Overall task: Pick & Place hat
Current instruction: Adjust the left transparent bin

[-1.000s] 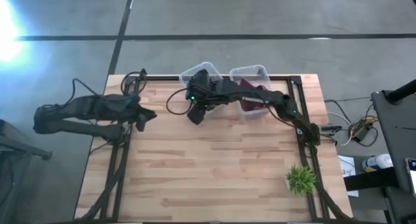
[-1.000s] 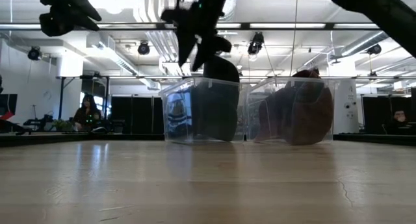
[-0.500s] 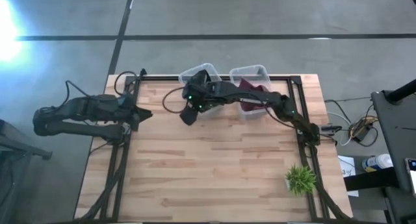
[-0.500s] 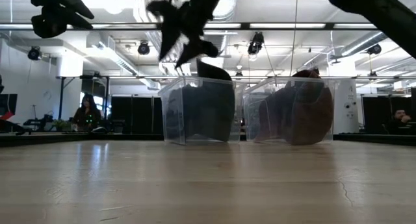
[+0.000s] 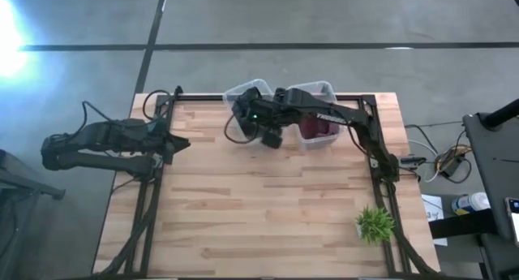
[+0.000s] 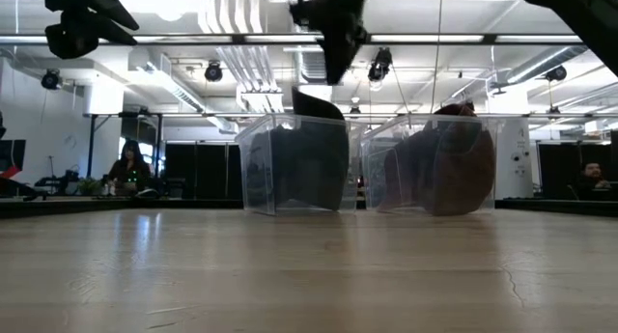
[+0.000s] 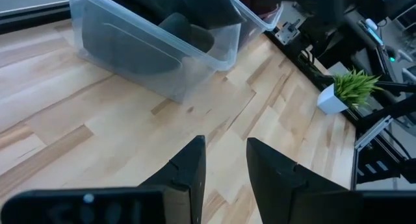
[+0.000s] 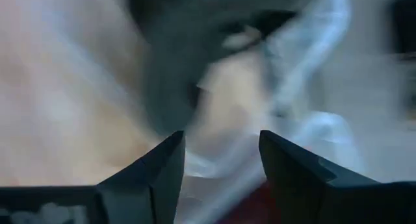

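Two clear bins stand at the table's far edge. The left bin point(image 5: 246, 94) point(image 6: 294, 165) holds a dark hat point(image 6: 311, 159) point(image 7: 170, 30) whose brim sticks up over the rim. The right bin point(image 5: 315, 93) point(image 6: 435, 167) holds a dark-red hat point(image 5: 318, 127) point(image 6: 452, 169). My right gripper point(image 5: 273, 141) point(image 6: 338, 74) point(image 8: 221, 156) hangs open and empty, high above the table just on the near side of the gap between the bins. My left gripper point(image 5: 177, 142) point(image 6: 85, 32) point(image 7: 224, 162) waits open and empty, raised at the table's left edge.
A small potted plant point(image 5: 374, 224) point(image 7: 350, 89) stands near the table's right near corner. Bare wood point(image 5: 259, 207) spreads over the middle and near part of the table. People sit in the room behind point(image 6: 126, 167).
My right gripper has swung from over the left bin out toward the left, then back toward the right, turning as it went, and now hangs between the two bins. The dark hat's top has sunk lower in the left bin. My left gripper drew back slightly toward the left edge.
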Robot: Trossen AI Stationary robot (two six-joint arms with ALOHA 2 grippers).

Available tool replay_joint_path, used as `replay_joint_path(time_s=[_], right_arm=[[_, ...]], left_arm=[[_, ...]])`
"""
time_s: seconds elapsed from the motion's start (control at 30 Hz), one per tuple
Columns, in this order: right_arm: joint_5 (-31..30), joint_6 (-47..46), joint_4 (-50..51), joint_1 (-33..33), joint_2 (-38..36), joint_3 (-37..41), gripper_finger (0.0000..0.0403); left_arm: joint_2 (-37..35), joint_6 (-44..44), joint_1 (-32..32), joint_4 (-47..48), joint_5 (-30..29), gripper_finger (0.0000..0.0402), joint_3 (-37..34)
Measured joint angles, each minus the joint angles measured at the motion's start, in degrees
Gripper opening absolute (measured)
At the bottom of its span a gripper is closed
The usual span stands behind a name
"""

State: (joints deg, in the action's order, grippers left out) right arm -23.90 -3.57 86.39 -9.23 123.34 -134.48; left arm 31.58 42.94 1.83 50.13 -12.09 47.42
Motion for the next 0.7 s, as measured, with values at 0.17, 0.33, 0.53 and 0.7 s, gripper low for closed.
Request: replay_joint_path(time_s=[0.17,0.33,0.53,0.7], right_arm=[[-6.00,8.85,-0.18,-2.55,0.47,0.24,0.0161],[-2.04,12.59,-3.21,-9.02,0.38,0.24,0.0092],[13.24,13.23,-4.85,-16.23,0.40,0.09,0.0015],[13.71,19.43,-4.80,-18.17,0.49,0.86,0.0010]], left_arm=[[0.11,0.70,0.00,-0.15,0.02,0.0106,0.00],[0.11,1.39,0.00,-0.25,0.02,0.0106,0.00],[0.11,1.99,0.00,-0.52,0.02,0.0106,0.00],[0.11,2.05,0.00,-0.52,-0.42,0.0106,0.00]])
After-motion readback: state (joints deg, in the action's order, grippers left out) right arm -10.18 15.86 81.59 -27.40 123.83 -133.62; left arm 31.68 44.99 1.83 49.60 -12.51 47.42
